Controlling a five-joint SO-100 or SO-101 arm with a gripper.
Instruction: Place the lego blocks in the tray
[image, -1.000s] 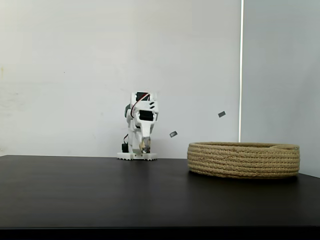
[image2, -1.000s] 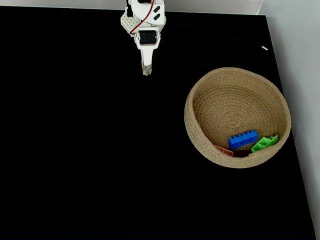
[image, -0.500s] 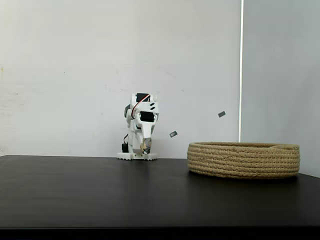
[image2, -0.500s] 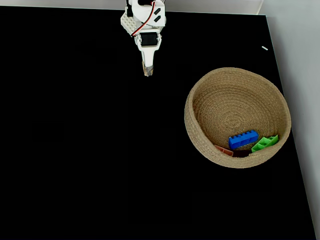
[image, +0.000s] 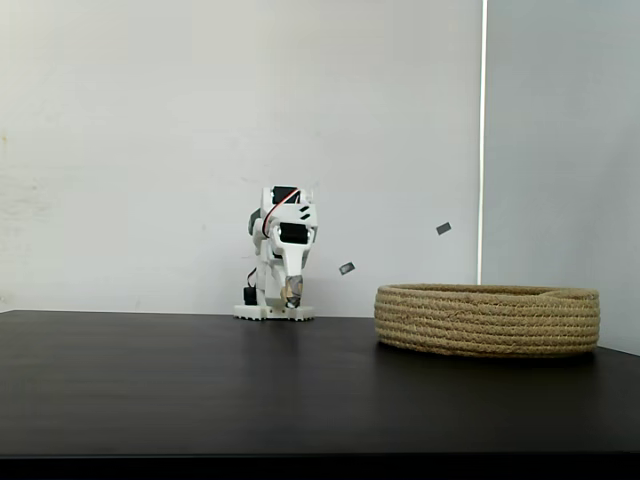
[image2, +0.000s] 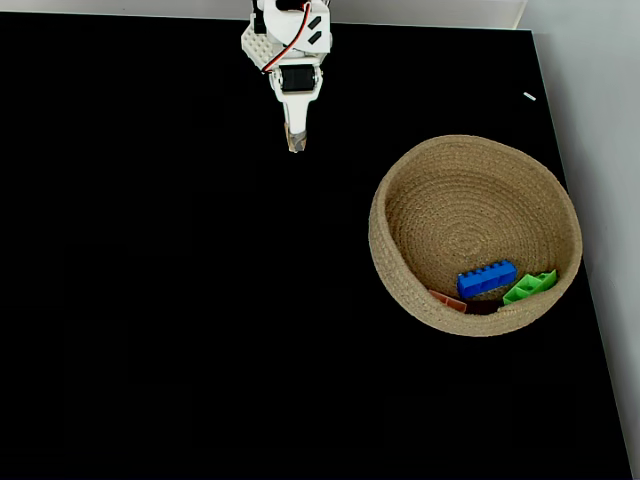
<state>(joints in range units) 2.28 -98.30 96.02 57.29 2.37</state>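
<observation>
Three lego blocks lie inside the tray (image2: 400, 180), a round coiled rope basket, near its lower wall: a blue block (image2: 486, 278), a green block (image2: 529, 287) to its right and a pinkish-brown block (image2: 447, 300) to its left. From the side, the tray (image: 487, 320) stands at the right of the table and hides the blocks. My gripper (image2: 295, 144) is folded back near the arm's base at the top of the table, far to the left of the tray, shut and holding nothing. In the side-on fixed view the gripper (image: 290, 293) points downward.
The black table (image2: 150, 300) spreads wide to the left of and below the tray. Its right edge (image2: 590, 300) runs close past the tray. The white arm base (image: 272, 312) stands at the table's back by a white wall.
The arm settled slightly; the gripper tip shifted a touch. The blocks and tray have not moved.
</observation>
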